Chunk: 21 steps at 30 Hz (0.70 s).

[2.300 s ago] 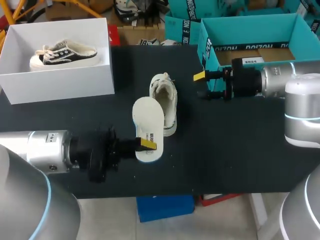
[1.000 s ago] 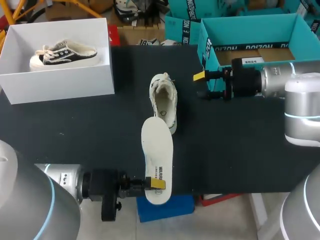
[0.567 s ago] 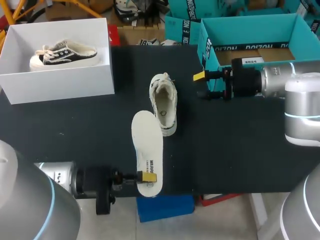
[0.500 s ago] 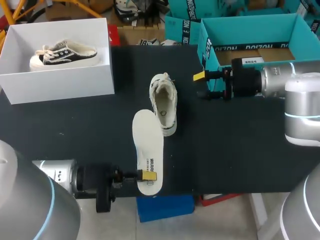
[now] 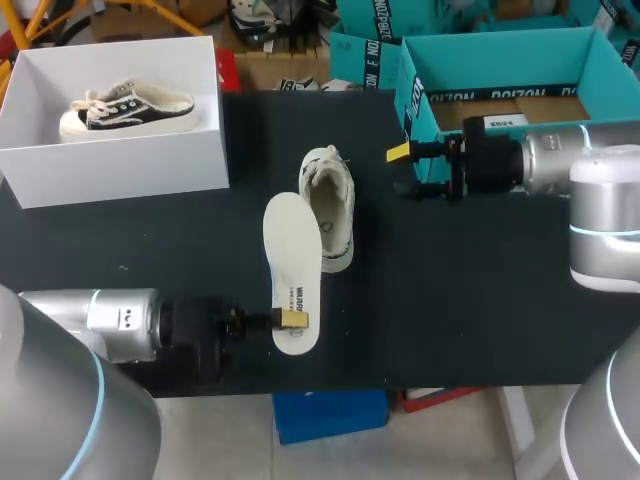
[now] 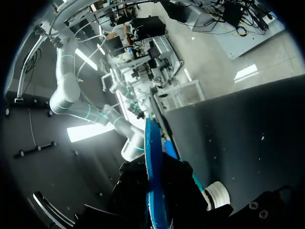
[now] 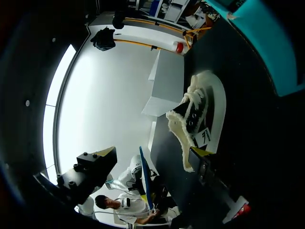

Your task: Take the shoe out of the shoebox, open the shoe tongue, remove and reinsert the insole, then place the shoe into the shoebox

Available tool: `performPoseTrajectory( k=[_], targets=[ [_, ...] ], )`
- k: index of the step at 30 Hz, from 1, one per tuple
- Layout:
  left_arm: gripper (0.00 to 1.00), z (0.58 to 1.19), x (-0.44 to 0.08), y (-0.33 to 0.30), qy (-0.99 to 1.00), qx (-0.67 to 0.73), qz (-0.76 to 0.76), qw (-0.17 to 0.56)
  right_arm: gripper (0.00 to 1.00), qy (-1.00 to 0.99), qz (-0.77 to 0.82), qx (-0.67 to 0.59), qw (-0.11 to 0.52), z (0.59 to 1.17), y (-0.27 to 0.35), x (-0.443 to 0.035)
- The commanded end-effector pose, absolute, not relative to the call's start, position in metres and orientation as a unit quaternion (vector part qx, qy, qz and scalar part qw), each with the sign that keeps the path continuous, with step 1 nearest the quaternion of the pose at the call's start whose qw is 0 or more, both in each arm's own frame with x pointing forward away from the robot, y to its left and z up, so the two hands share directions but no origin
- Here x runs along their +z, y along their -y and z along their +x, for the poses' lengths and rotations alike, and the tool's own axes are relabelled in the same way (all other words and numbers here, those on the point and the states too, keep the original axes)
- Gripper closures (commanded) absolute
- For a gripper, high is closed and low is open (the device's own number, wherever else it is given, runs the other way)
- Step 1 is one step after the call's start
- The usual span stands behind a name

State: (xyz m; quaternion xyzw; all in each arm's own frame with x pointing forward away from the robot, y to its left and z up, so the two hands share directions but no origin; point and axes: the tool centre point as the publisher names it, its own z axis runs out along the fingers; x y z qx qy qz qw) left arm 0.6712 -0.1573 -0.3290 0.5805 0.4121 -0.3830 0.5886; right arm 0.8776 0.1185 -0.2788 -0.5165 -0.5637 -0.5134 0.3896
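1. the flat white foam insole (image 5: 291, 262) is out of the cream low-top canvas shoe (image 5: 330, 205). it sits alongside the shoe on my left arm's side, with its rear end reaching past the shoe's near end. i cannot tell whether its edge touches the shoe or passes just over it.
2. the step in hand looks like putting the insole back. to do it well, the front of the insole should be swung over the shoe's opening and tipped down. it then slides in along the sole with the tongue held clear, so the foam does not fold or catch on the collar.
3. the shoe lies loose on the black table (image 5: 450, 300) and will likely skid when pushed. bracing it with the other arm seems wise.
4. the left gripper (image 5: 291, 320) pinches the insole's rear end between closed fingers. in the left wrist view the insole (image 6: 152, 157) runs edge-on straight out from between them.
5. the left arm lies low and nearly level, coming in from the shoe's near left side.
6. the right gripper (image 5: 402, 170) hangs just beside the shoe on its far right side, between it and the teal cardboard shoebox (image 5: 520, 70). its fingers are spread apart and hold nothing. that arm lies level and points at the shoe.
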Motion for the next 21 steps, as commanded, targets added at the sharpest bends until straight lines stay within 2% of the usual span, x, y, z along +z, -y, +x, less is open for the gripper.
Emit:
performPoseTrajectory(
  k=[1, 21],
  targets=[
    [1.00, 0.693, -0.334, 0.165, -0.409, -0.389, 0.578, 0.589, 0.00, 0.563, -0.517, -0.514, 0.389, 0.878, -0.120, -0.280],
    [1.00, 0.783, -0.321, 0.200, -0.415, -0.382, 0.590, 0.577, 0.00, 0.563, -0.517, -0.514, 0.389, 0.878, -0.120, -0.280]
  ],
)
